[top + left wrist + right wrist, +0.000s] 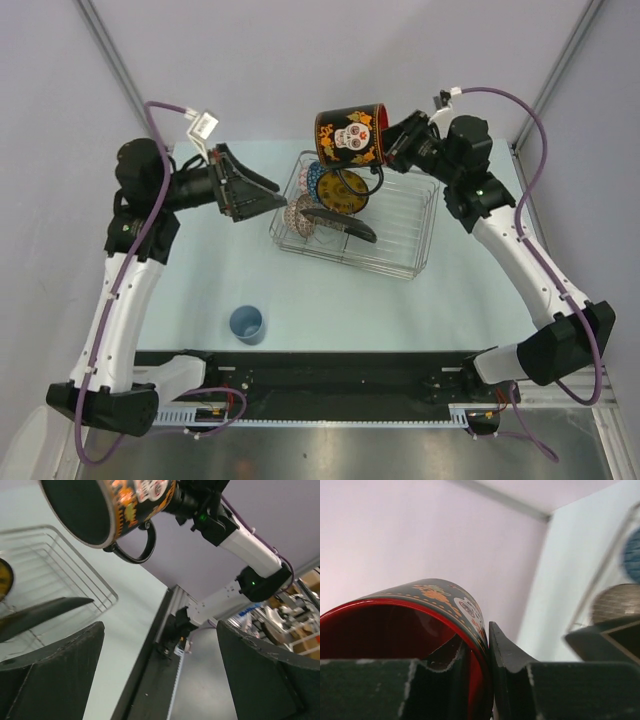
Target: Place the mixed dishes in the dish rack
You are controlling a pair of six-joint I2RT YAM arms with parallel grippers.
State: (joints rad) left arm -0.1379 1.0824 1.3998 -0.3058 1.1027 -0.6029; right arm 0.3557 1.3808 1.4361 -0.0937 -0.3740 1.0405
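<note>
My right gripper [388, 140] is shut on the rim of the black skull mug [350, 136] and holds it on its side in the air above the far edge of the silver dish rack [400, 262]. In the right wrist view, one finger is inside the mug's red interior [395, 630] and one is outside, with the gripper [481, 650] pinching the wall. The rack holds the yellow plate [345, 190], the blue bowl [312, 178], the pinkish bowl [299, 216] and the dark square plate [350, 228]. The light-blue cup [246, 323] stands on the table. My left gripper [268, 196] is open and empty, left of the rack.
The left wrist view shows the mug [115, 505] overhead, the rack's corner [100, 587], the dark plate [40, 615] and the right arm [250, 550]. A black rail [330, 385] runs along the near table edge. Grey walls close in at the back and sides.
</note>
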